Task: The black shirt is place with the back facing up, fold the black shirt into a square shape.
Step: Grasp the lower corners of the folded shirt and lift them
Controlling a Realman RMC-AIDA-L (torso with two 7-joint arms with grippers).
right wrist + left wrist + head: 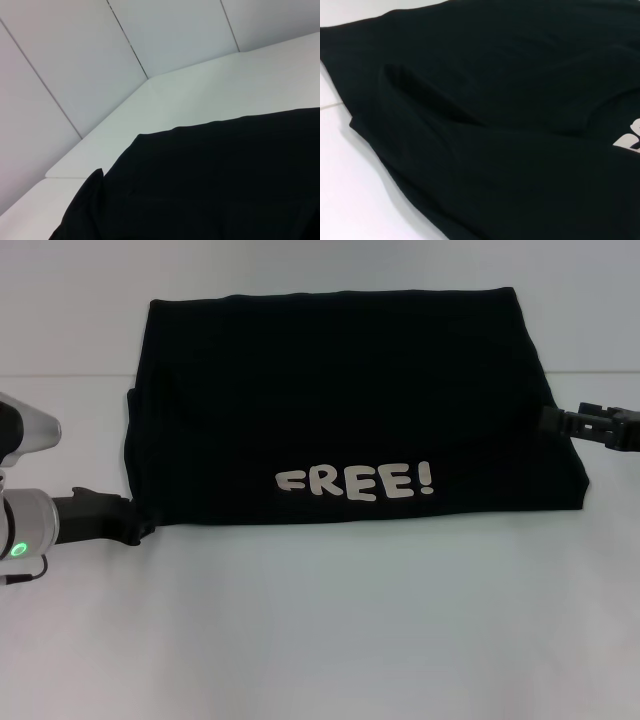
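The black shirt (340, 410) lies on the white table (330, 630) as a wide folded rectangle, with the white lettering "FREE!" (355, 482) near its front edge. My left gripper (140, 525) is at the shirt's front left corner, touching the cloth. My right gripper (548, 421) is at the shirt's right edge, about halfway back. The left wrist view is filled with black cloth (495, 130) with a soft crease and a bit of white lettering (630, 141). The right wrist view shows the shirt's edge (210, 185) on the table; no fingers show there.
White wall panels (75, 55) rise behind the table's far edge (190, 67). A broad strip of bare white table lies in front of the shirt, and narrower strips on both sides.
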